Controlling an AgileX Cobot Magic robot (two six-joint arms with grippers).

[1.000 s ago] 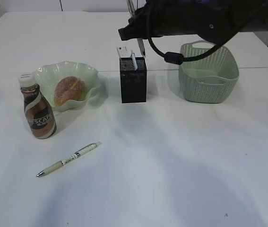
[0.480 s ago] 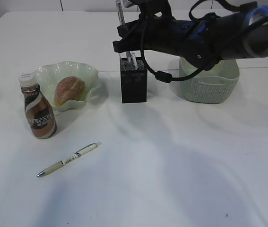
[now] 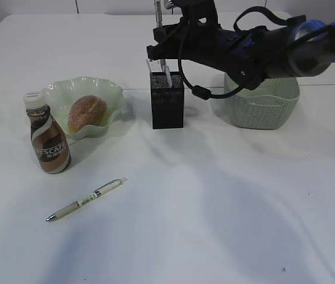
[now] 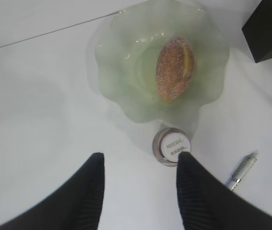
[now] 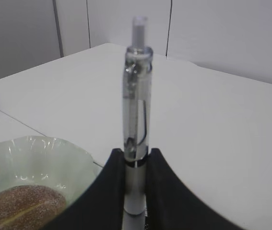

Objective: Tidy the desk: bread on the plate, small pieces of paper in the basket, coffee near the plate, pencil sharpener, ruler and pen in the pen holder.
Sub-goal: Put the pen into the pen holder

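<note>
Coffee label — "NESCAFE", its white cap — "NESCAFE", pen print unreadable

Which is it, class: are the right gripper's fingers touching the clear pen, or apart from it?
Touching. The right wrist view shows the right gripper with both black fingers pressed against the clear pen, no gap on either side.

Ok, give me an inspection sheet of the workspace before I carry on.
Surface: plain white desk, seam line across it.
Job's things: sugared golden bun in ruffled pale green dish; brown Nescafe bottle beside the dish; black mesh pen holder with items inside; sage-green woven-look basket; cream pen lying on desk.
Clutter: nothing seen.
End effectors: right end effector shut on clear pen above holder; left end effector open, empty, over bottle.
Cables: black cable looping off right arm.
Surroundings: pale wall panels.
</note>
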